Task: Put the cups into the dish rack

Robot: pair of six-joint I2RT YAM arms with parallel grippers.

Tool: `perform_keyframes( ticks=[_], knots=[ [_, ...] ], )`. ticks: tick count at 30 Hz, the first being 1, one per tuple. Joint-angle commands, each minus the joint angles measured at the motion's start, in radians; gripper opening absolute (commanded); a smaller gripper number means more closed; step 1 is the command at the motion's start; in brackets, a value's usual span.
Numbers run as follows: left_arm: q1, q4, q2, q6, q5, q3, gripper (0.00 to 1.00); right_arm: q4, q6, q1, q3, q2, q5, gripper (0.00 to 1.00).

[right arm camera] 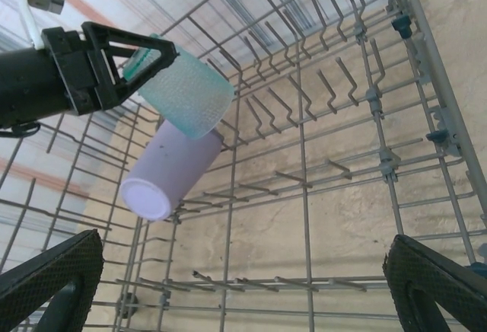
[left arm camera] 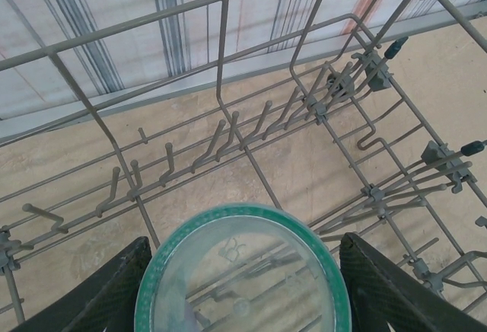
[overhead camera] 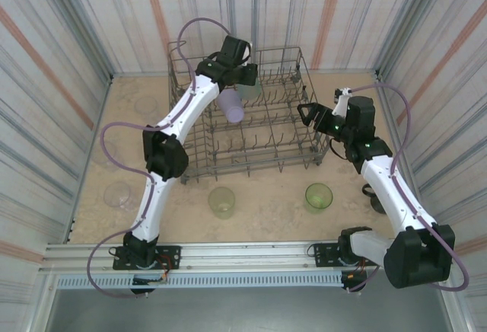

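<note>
Only the lavender cup (right arm camera: pixel 171 168) lies in the dish rack (overhead camera: pixel 251 169) so far: my left gripper (left arm camera: pixel 242 294) clasps the teal cup (right arm camera: pixel 186 92) above its 12 o'clock side, my right gripper (right arm camera: pixel 243 279) gapes empty at 3 o'clock, and yellow-green cups (overhead camera: pixel 222 201) wait at 6.

Teal cup (right arm camera: pixel 188 93) over lavender cup (right arm camera: pixel 172 170) in rack (right arm camera: pixel 449 130)
</note>
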State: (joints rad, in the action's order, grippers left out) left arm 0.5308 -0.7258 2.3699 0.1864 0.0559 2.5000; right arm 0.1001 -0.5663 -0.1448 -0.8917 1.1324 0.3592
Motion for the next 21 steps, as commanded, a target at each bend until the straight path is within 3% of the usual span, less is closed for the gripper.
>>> perform_keyframes(
  ticks=[1,21],
  knots=[
    [0.011,0.045,0.012,-0.016,0.020,0.010,0.00,0.014,0.025,0.005,0.012,-0.023,-0.015,0.99],
    [0.041,0.128,0.042,0.021,0.029,0.001,0.00,0.009,0.021,0.007,0.036,-0.028,-0.022,0.99]
  ],
)
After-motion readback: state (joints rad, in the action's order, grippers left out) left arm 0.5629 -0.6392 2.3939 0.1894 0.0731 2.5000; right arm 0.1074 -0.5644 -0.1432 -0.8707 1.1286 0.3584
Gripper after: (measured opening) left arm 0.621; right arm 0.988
